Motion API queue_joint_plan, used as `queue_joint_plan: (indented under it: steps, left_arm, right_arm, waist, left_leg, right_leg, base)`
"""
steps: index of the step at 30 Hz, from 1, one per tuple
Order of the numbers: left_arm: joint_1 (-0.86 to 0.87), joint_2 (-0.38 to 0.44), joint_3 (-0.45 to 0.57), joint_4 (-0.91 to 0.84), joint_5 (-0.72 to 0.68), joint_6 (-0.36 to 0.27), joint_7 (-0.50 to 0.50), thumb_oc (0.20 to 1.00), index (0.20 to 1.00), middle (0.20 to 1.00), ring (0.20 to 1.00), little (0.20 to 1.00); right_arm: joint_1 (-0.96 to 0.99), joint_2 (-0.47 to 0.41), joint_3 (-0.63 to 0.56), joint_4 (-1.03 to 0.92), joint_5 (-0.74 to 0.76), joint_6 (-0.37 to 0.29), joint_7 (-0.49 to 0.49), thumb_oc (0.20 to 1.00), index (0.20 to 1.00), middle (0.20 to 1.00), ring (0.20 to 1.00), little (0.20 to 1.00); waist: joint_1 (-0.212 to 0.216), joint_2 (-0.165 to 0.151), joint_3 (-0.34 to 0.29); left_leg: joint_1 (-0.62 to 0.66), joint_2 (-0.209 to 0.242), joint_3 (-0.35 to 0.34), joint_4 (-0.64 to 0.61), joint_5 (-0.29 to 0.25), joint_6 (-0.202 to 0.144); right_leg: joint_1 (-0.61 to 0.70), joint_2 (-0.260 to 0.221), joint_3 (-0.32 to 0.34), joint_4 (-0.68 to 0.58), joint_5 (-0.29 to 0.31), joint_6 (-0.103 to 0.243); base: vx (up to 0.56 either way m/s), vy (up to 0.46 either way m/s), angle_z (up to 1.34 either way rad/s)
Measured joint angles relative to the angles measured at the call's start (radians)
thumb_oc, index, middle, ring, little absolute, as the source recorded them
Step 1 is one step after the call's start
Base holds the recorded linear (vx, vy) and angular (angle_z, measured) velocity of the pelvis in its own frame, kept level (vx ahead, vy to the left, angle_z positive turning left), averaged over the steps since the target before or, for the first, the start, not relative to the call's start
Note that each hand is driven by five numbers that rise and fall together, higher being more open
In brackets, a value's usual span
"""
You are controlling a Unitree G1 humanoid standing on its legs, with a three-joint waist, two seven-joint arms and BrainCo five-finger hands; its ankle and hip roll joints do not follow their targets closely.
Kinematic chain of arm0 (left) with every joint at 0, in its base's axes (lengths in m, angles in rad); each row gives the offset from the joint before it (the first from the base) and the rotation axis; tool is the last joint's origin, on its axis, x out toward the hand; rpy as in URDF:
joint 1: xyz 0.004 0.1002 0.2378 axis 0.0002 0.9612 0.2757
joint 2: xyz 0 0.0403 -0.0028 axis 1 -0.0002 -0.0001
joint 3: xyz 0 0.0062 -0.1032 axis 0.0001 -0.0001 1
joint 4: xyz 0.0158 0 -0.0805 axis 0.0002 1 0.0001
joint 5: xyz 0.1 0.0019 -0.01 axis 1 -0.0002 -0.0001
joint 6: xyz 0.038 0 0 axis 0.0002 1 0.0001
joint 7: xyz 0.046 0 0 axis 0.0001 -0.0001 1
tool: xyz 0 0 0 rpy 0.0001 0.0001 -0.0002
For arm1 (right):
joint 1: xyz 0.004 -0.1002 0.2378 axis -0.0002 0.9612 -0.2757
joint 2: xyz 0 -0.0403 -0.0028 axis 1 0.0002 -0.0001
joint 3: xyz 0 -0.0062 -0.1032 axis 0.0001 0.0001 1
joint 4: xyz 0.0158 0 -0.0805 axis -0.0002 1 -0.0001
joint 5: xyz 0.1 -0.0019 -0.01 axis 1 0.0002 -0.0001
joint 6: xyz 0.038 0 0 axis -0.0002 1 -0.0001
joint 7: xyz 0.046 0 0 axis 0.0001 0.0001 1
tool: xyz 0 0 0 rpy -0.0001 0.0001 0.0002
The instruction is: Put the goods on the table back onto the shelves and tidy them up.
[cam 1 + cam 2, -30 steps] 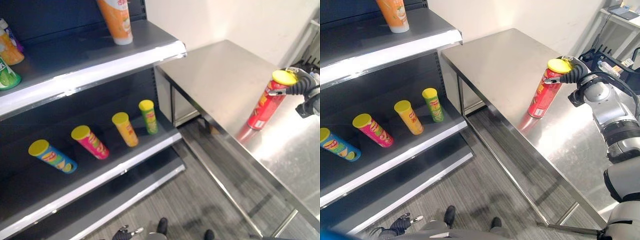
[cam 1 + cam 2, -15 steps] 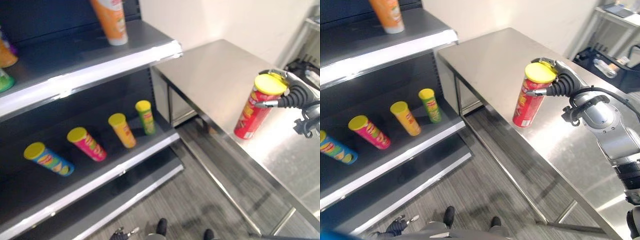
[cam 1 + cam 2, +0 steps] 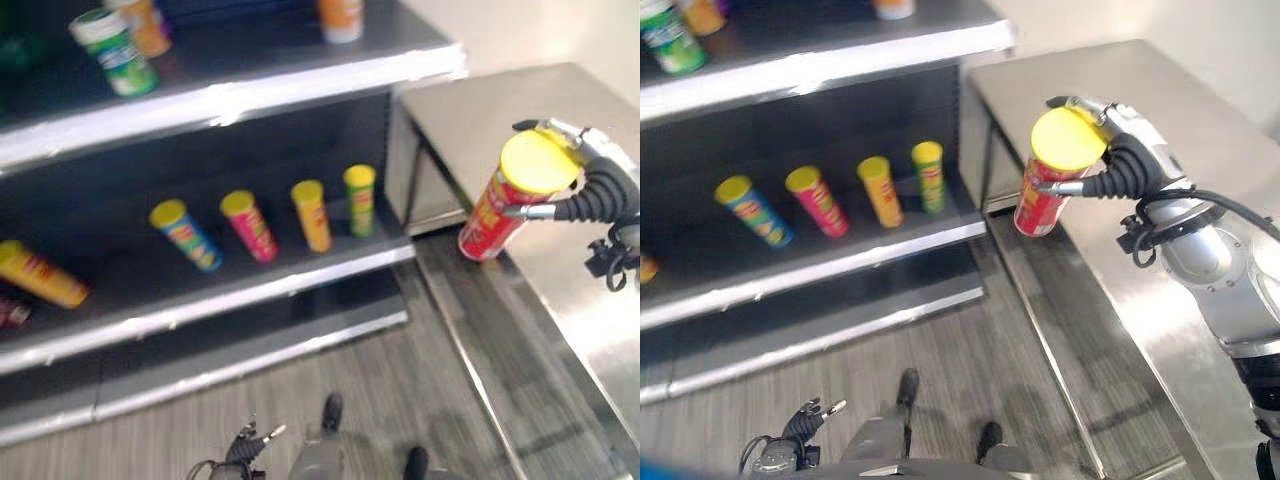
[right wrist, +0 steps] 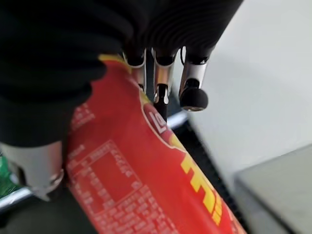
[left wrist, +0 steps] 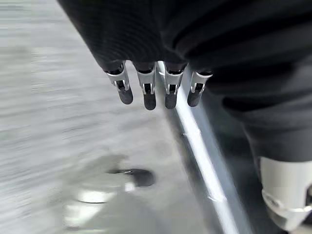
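Observation:
My right hand (image 3: 1130, 160) is shut on a red crisp can (image 3: 492, 215) with a yellow lid, holding it tilted in the air over the table's left edge, beside the shelf unit. The right wrist view shows my fingers (image 4: 163, 73) curled round the red can (image 4: 146, 180). On the middle shelf (image 3: 240, 290) stand a blue can (image 3: 188, 235), a pink can (image 3: 248, 224), a yellow can (image 3: 314, 214) and a green can (image 3: 359, 198) in a row. My left hand (image 5: 156, 87) hangs low over the floor with straight fingers, holding nothing.
The steel table (image 3: 590, 300) runs along the right. The upper shelf (image 3: 250, 85) carries a green bottle (image 3: 115, 50) and orange containers (image 3: 341, 15). An orange can (image 3: 40, 275) stands upright at the middle shelf's far left. A lower shelf (image 3: 810, 335) sits beneath.
The camera has swung left, bringing more of the shelves into sight. My right hand has carried the red can off the table toward the shelf unit.

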Motion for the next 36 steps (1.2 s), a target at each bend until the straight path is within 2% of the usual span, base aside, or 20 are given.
queue_joint_plan:
  steps: [3,4,5,7,8,10,12,14,15,16,18,19,20,21,22,23,24,26,31,36]
  left_arm:
    - [0.014,-0.002,0.004,0.023,0.000,0.007,0.004,1.000,1.000,1.000,1.000,1.000]
    - [0.013,-0.008,0.002,0.024,0.000,0.006,0.006,1.000,1.000,1.000,1.000,1.000]
    - [-0.008,-0.009,0.002,0.027,0.000,0.005,0.007,1.000,1.000,1.000,1.000,1.000]
    - [-0.070,0.015,-0.015,0.034,0.002,0.003,0.013,1.000,1.000,1.000,1.000,1.000]
    - [-0.075,0.017,-0.021,0.033,0.004,-0.003,0.018,1.000,1.000,1.000,1.000,1.000]
    - [-0.134,0.067,-0.062,0.068,0.039,-0.007,0.026,1.000,1.000,1.000,1.000,1.000]
    - [-0.113,0.056,-0.086,0.065,0.065,-0.005,0.027,1.000,1.000,1.000,1.000,1.000]
    - [-0.061,0.079,-0.089,0.058,0.100,-0.006,0.014,1.000,1.000,1.000,1.000,1.000]
    - [-0.061,0.090,-0.077,0.065,0.107,-0.006,0.015,1.000,1.000,1.000,1.000,1.000]
    - [-0.067,0.102,-0.068,0.066,0.120,-0.005,0.016,1.000,1.000,1.000,1.000,1.000]
    - [-0.077,0.135,-0.053,0.022,0.120,-0.008,0.016,1.000,1.000,1.000,1.000,1.000]
    - [-0.075,0.134,-0.051,0.010,0.119,-0.005,0.016,1.000,1.000,1.000,1.000,1.000]
    - [-0.059,0.133,-0.047,-0.027,0.119,-0.001,0.015,1.000,1.000,1.000,1.000,1.000]
    - [-0.058,0.123,-0.044,-0.025,0.118,0.003,0.012,1.000,1.000,1.000,1.000,1.000]
    - [-0.056,0.108,-0.040,-0.010,0.118,0.009,0.011,1.000,1.000,1.000,1.000,1.000]
    - [-0.038,0.085,-0.038,-0.015,0.116,0.014,0.008,1.000,1.000,1.000,1.000,1.000]
    - [-0.037,0.070,-0.034,-0.011,0.115,0.016,0.008,1.000,1.000,1.000,1.000,1.000]
    - [-0.035,0.036,-0.029,-0.014,0.085,0.019,0.003,1.000,1.000,1.000,1.000,1.000]
    - [-0.053,0.031,-0.039,0.009,0.078,0.025,0.003,1.000,1.000,1.000,1.000,1.000]
    - [-0.082,0.012,-0.040,0.020,0.078,0.025,0.021,1.000,1.000,1.000,1.000,1.000]
  right_arm:
    - [0.002,0.012,0.000,0.000,-0.010,0.003,0.003,0.200,0.200,0.200,0.200,0.200]
    - [0.004,-0.008,0.001,0.000,-0.010,0.003,0.005,0.200,0.200,0.200,0.200,0.200]
    - [0.003,-0.013,0.001,0.001,-0.010,0.007,0.005,0.200,0.200,0.200,0.200,0.200]
    - [0.022,0.003,0.014,0.001,-0.010,0.010,0.012,0.200,0.200,0.200,0.200,0.200]
    - [0.026,0.007,0.021,-0.004,-0.009,0.008,0.014,0.200,0.200,0.200,0.200,0.200]
    - [0.065,0.048,-0.019,-0.071,-0.010,0.002,0.015,0.200,0.200,0.200,0.200,0.200]
    - [0.072,0.117,-0.035,-0.062,-0.013,-0.007,0.014,0.200,0.200,0.200,0.200,0.200]
    - [0.043,0.134,0.012,-0.057,-0.040,0.027,0.012,0.200,0.200,0.200,0.200,0.200]
    - [0.046,0.137,0.032,-0.049,-0.046,0.031,0.012,0.200,0.200,0.200,0.200,0.200]
    - [0.044,0.136,0.054,-0.039,-0.050,0.032,0.011,0.200,0.200,0.200,0.200,0.200]
    - [0.037,0.126,0.120,-0.031,-0.056,0.036,0.012,0.200,0.200,0.200,0.200,0.200]
    - [0.036,0.125,0.151,-0.018,-0.060,0.035,0.014,0.200,0.200,0.200,0.200,0.200]
    - [-0.037,0.096,0.203,0.012,-0.078,0.034,0.016,0.200,0.200,0.200,0.200,0.200]
    - [-0.077,0.066,0.216,0.024,-0.083,0.033,0.015,0.200,0.200,0.200,0.200,0.200]
    - [-0.112,0.044,0.241,0.037,-0.086,0.033,0.015,0.200,0.200,0.200,0.200,0.200]
    - [-0.135,0.047,0.247,0.032,-0.088,0.036,0.016,0.200,0.200,0.200,0.200,0.200]
    - [-0.149,0.056,0.250,0.031,-0.088,0.032,0.016,0.200,0.200,0.200,0.200,0.200]
    - [-0.142,0.078,0.267,0.032,-0.087,0.036,0.020,0.200,0.200,0.200,0.200,0.200]
    - [-0.109,0.085,0.296,0.051,-0.088,0.055,0.039,0.200,0.200,0.200,0.200,0.200]
    - [-0.101,0.084,0.296,0.077,-0.089,0.070,0.038,0.200,0.200,0.200,0.200,0.200]
  waist:
    - [-0.031,0.002,0.008]
    - [-0.052,0.029,0.007]
    - [-0.066,0.056,0.004]
    - [-0.087,0.032,0.020]
    - [-0.093,0.044,0.006]
    - [-0.108,-0.009,-0.017]
    - [-0.107,0.015,-0.022]
    - [-0.113,0.024,-0.033]
    - [-0.124,0.025,-0.035]
    - [-0.135,0.028,-0.036]
    - [-0.122,0.015,-0.036]
    - [-0.119,0.025,-0.036]
    - [-0.105,0.024,-0.032]
    - [-0.083,0.015,-0.036]
    - [-0.082,0.008,-0.040]
    - [-0.064,-0.022,-0.059]
    - [-0.050,-0.031,-0.065]
    - [-0.042,-0.025,-0.058]
    - [-0.079,-0.022,-0.048]
    - [-0.112,0.034,-0.045]
  left_leg:
    - [0.063,0.075,0.003,0.052,-0.021,-0.029]
    - [0.113,0.097,0.005,0.040,0.002,0.000]
    - [0.144,0.093,-0.005,0.017,-0.011,-0.032]
    - [0.151,0.003,-0.045,0.057,-0.096,0.014]
    - [0.155,-0.016,-0.057,0.052,-0.151,0.057]
    - [0.061,-0.115,-0.044,0.125,-0.179,0.118]
    - [0.080,-0.154,-0.028,0.113,-0.166,0.155]
    - [0.124,-0.197,0.063,0.035,-0.133,0.221]
    - [0.170,-0.216,0.067,-0.025,-0.113,0.240]
    - [0.169,-0.218,0.067,-0.032,-0.106,0.252]
    - [0.150,-0.211,0.093,-0.032,-0.095,0.271]
    - [0.154,-0.187,0.089,-0.031,-0.090,0.273]
    - [0.139,-0.145,0.109,-0.024,-0.078,0.269]
    - [0.136,-0.132,0.108,-0.024,-0.070,0.258]
    - [0.135,-0.131,0.102,-0.023,-0.063,0.247]
    - [0.120,-0.157,0.092,-0.023,-0.047,0.221]
    - [0.103,-0.169,0.085,-0.019,-0.043,0.213]
    - [0.064,-0.157,0.040,-0.003,-0.028,0.170]
    - [0.052,-0.057,-0.020,0.041,-0.085,0.069]
    - [0.086,0.191,-0.017,-0.001,-0.069,0.006]
  right_leg:
    - [0.000,-0.042,-0.041,0.010,0.009,0.022]
    - [0.003,-0.054,-0.048,0.026,0.010,0.035]
    - [-0.002,-0.089,-0.045,0.057,0.016,0.044]
    - [-0.017,-0.201,-0.010,0.171,0.033,0.053]
    - [-0.048,-0.216,-0.005,0.227,0.038,0.059]
    - [-0.092,-0.288,0.009,0.173,0.133,0.074]
    - [-0.110,-0.324,0.018,0.209,0.178,0.078]
    - [-0.160,-0.351,0.065,0.219,0.291,0.097]
    - [-0.199,-0.374,0.095,0.258,0.308,0.127]
    - [-0.229,-0.366,0.133,0.272,0.239,0.180]
    - [-0.284,-0.247,0.197,0.287,0.239,0.167]
    - [-0.265,-0.197,0.216,0.321,0.151,0.187]
    - [-0.276,-0.070,0.194,0.500,-0.050,0.153]
    - [-0.249,0.033,0.195,0.527,-0.134,0.119]
    - [-0.202,0.106,0.207,0.481,-0.179,0.081]
    - [-0.117,0.171,0.248,0.235,-0.172,0.010]
    - [-0.097,0.174,0.254,0.164,-0.137,-0.089]
    - [-0.088,0.167,0.221,0.105,-0.071,-0.105]
    - [-0.116,0.126,0.140,0.086,-0.035,-0.101]
    - [-0.128,0.099,0.066,0.040,0.006,-0.057]
  base:
    - [-0.15,0.228,0.49]
    - [-0.13,0.429,0.68]
    - [-0.08,0.465,0.56]
    - [-0.02,0.537,0.59]
    - [-0.01,0.935,0.70]
    - [-0.01,0.741,0.49]
    - [-0.03,0.545,-0.11]
    - [-0.04,0.432,-0.62]
    - [-0.15,0.364,-0.49]
    - [-0.17,0.312,-0.15]
    - [-0.20,0.238,-0.22]
    - [-0.22,0.150,-0.41]
    - [-0.21,0.033,-0.27]
    - [-0.14,-0.067,-0.26]
    - [-0.16,-0.101,-0.05]
    - [-0.11,-0.052,-0.01]
    - [-0.15,-0.003,0.01]
    - [-0.11,0.064,0.21]
    - [-0.06,0.200,0.57]
    - [0.11,0.278,0.42]
